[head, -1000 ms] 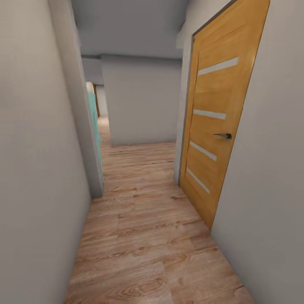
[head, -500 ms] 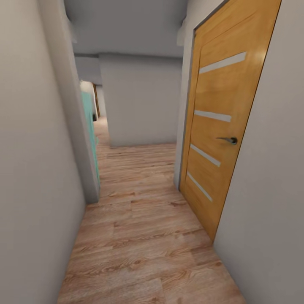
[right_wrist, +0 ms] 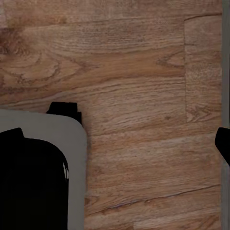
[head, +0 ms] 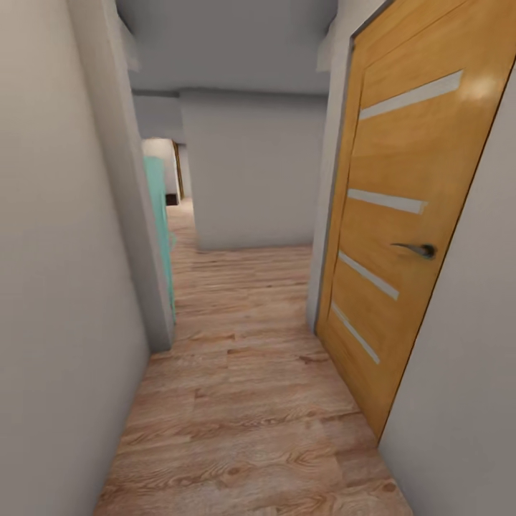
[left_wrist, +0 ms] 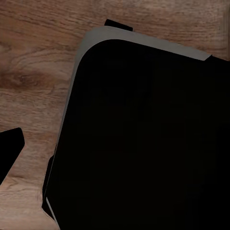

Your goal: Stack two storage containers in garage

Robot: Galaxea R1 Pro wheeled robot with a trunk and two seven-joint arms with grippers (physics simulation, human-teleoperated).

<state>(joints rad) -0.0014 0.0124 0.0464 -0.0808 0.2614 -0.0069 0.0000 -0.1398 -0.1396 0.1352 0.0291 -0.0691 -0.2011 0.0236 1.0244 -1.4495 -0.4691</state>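
Note:
I am in a narrow hallway with a light wood plank floor (head: 244, 401); the two storage containers, the living room and the garage are out of view. The left wrist view looks down on the planks and my dark rounded base (left_wrist: 143, 134). My left gripper (left_wrist: 115, 148) has one dark fingertip (left_wrist: 9, 146) at the picture's edge, spread wide. In the right wrist view my right gripper (right_wrist: 115, 143) has a fingertip (right_wrist: 224, 143) at the opposite edge, also spread. Neither gripper holds anything.
A closed orange wooden door (head: 401, 236) with a metal handle (head: 419, 249) stands close on the right. A white wall (head: 64, 287) runs along the left, ending at a corner with a teal edge (head: 161, 222). A white wall (head: 254, 172) ahead faces me; the passage continues to its left.
The whole head view has shifted: the camera has moved forward along the hallway, so the orange door looms larger and sits further right.

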